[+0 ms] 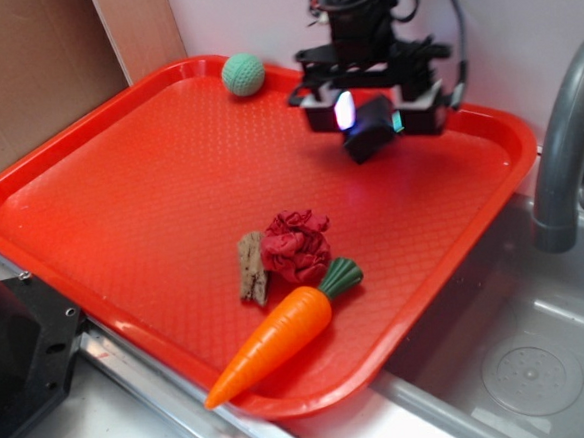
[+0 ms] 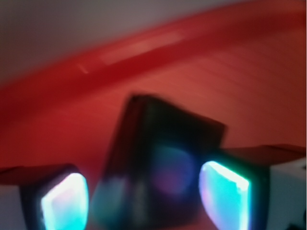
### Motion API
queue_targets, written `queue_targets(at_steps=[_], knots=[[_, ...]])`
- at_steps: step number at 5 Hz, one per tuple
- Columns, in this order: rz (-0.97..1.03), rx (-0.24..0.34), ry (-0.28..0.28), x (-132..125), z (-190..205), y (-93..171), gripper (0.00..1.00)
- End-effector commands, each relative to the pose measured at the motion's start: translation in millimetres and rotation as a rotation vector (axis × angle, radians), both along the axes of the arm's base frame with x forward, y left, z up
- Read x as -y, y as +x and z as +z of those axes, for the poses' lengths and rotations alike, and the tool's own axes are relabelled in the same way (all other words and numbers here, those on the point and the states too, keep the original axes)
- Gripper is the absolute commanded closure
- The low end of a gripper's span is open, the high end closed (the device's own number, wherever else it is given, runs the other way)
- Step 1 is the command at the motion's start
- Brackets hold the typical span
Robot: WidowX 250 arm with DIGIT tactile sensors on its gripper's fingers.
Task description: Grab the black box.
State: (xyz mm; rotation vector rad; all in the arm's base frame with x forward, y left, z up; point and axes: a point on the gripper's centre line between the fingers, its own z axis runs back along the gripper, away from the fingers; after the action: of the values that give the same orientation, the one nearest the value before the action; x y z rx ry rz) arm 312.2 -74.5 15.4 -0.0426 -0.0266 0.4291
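Note:
The black box is a small glossy dark block, tilted, sitting between the two lit pads of my gripper over the back right part of the red tray. In the blurred wrist view the box fills the gap between the glowing pads, with its top leaning away toward the tray's rim. The gripper is open around the box. I cannot tell whether the box's lower edge still touches the tray.
A green ball lies at the tray's back rim. A toy carrot, a crumpled red cloth and a brown wood piece lie near the front. A grey faucet and a sink are on the right.

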Motion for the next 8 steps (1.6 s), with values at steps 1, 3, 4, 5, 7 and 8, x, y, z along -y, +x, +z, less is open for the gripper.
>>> queue_targets(at_steps=[1,3,4,5,7,8], knots=[[0.037,0.040,0.037,11.3,26.3,-34.8,0.00],[-0.070,0.171,0.039,19.6,55.3,-17.9,0.00],[-0.092,0.228,0.068,20.0,71.8,-2.1,0.00],[-0.073,0.237,0.087,4.4,71.0,6.9,0.00],[-0.037,0.151,0.123,-19.4,45.1,13.5,0.00],[-0.029,0.144,0.157,-23.2,35.4,23.5,0.00]])
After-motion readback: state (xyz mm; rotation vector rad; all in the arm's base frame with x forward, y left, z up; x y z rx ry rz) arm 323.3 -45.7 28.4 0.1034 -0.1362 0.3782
